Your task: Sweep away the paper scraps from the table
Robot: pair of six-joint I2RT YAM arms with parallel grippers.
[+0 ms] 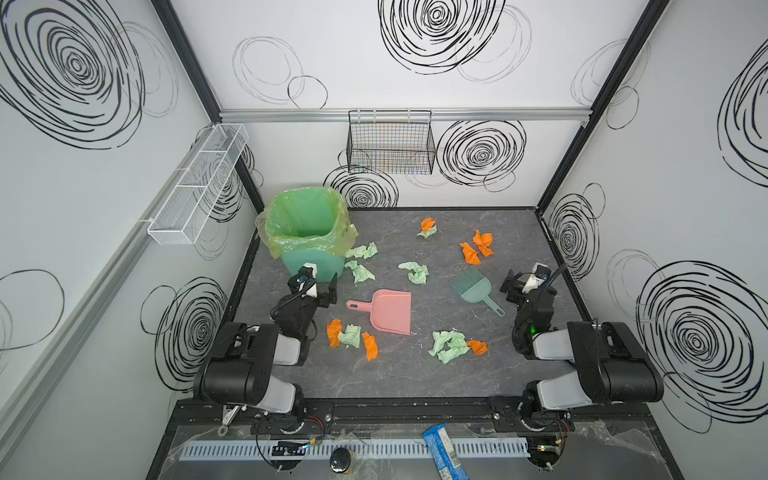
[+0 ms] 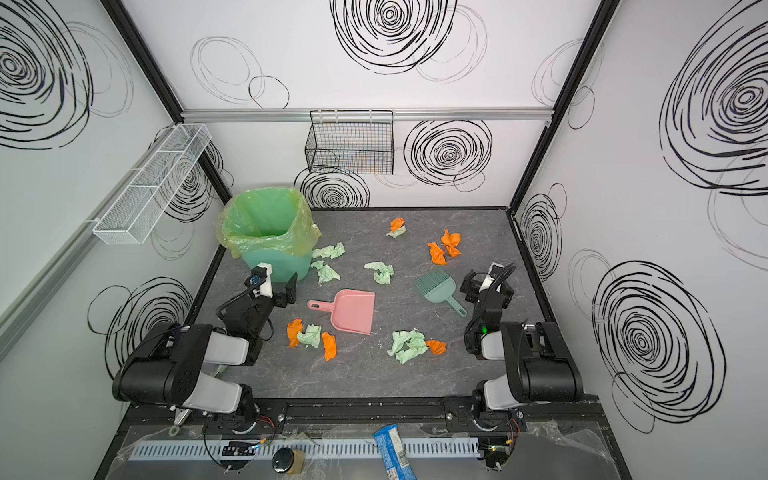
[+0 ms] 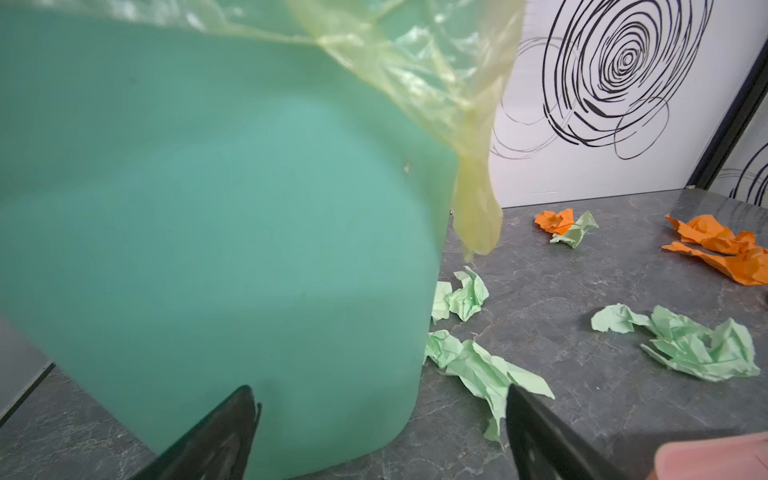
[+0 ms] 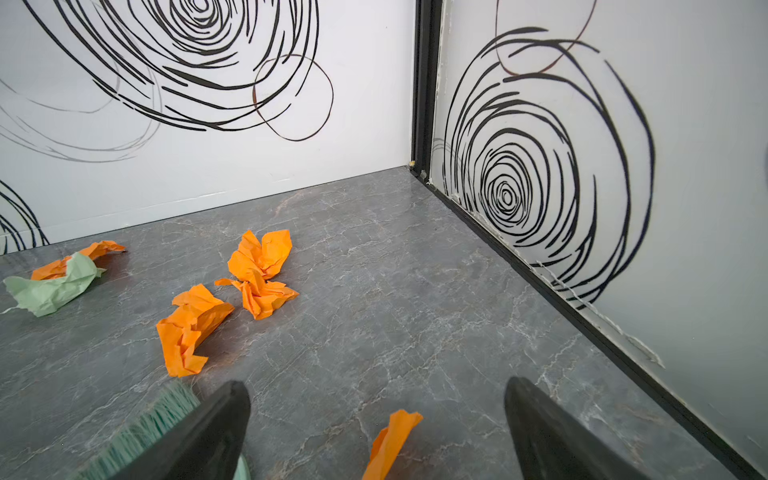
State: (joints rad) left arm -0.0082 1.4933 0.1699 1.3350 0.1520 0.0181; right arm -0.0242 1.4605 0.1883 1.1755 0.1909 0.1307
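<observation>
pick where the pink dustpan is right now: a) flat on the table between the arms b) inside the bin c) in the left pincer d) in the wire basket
a: the dustpan lies flat on the table among the scraps, with nothing holding it.

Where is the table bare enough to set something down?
Bare: the table along its near edge, in front of the paper scraps; also its far right corner. Crowded: the middle, around the pink dustpan and teal brush, and by the bin.
</observation>
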